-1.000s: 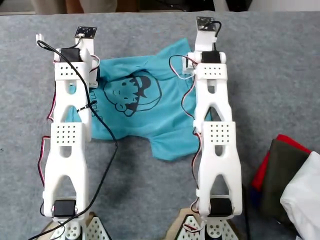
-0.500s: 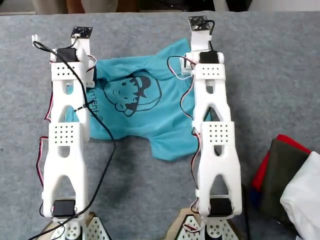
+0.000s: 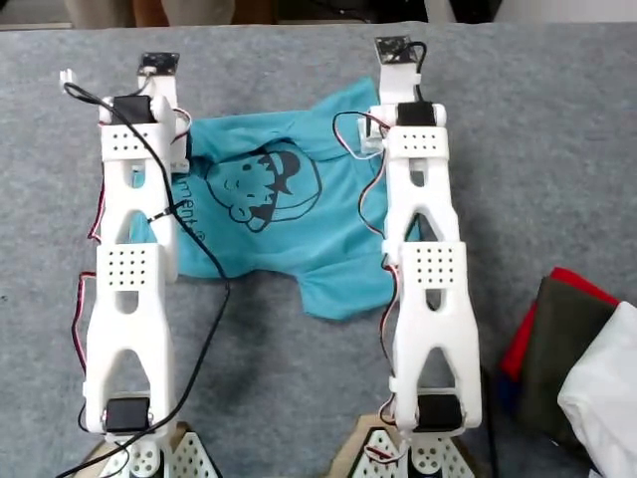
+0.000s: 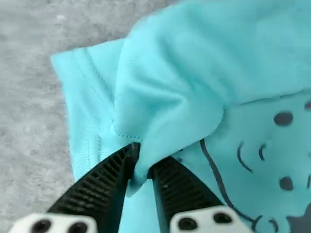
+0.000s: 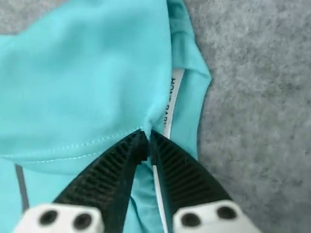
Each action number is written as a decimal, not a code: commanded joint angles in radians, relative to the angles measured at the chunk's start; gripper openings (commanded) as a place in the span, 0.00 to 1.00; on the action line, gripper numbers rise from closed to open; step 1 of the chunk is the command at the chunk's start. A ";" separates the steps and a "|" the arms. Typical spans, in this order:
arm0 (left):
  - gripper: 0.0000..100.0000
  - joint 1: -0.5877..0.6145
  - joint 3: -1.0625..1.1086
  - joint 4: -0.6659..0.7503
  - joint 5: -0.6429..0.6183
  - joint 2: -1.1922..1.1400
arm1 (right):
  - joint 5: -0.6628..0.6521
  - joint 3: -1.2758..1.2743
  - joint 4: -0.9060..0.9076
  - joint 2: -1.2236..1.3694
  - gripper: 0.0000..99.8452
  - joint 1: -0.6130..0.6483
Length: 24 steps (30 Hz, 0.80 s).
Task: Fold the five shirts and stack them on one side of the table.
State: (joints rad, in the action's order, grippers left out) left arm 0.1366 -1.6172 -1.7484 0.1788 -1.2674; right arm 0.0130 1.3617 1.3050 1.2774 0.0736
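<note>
High: teal shirt [image 3: 279, 214] lies print-up on the grey table [image 3: 537, 149] under both arms; heap of shirts [image 3: 572, 349] at the right edge | Left wrist: left fingers [image 4: 104, 184] narrow, pinching a raised shirt fold | Right wrist: right fingers [image 5: 109, 179] nearly closed on the hem beside the label [image 5: 171, 104]

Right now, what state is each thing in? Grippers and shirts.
teal shirt: spread print-up on the table, not yet folded, pinched at two spots.
left gripper: shut on teal shirt.
right gripper: shut on teal shirt.
other shirts: heaped, overlapping, at the table's edge.
</note>
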 commanded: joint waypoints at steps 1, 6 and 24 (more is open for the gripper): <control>0.02 0.029 -0.058 -0.003 -0.041 0.048 | -0.009 0.160 0.061 -0.088 0.00 -0.048; 0.02 0.032 -0.055 -0.011 -0.046 0.163 | -0.075 0.311 0.204 -0.197 0.00 -0.050; 0.02 0.037 0.727 -0.005 0.153 0.774 | -0.293 -0.099 0.483 -0.653 0.01 -0.154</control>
State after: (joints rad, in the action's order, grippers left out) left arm 0.1765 -1.0894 -1.7515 0.3015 -0.6567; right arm -0.2447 1.4216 1.7714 0.7695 -0.0752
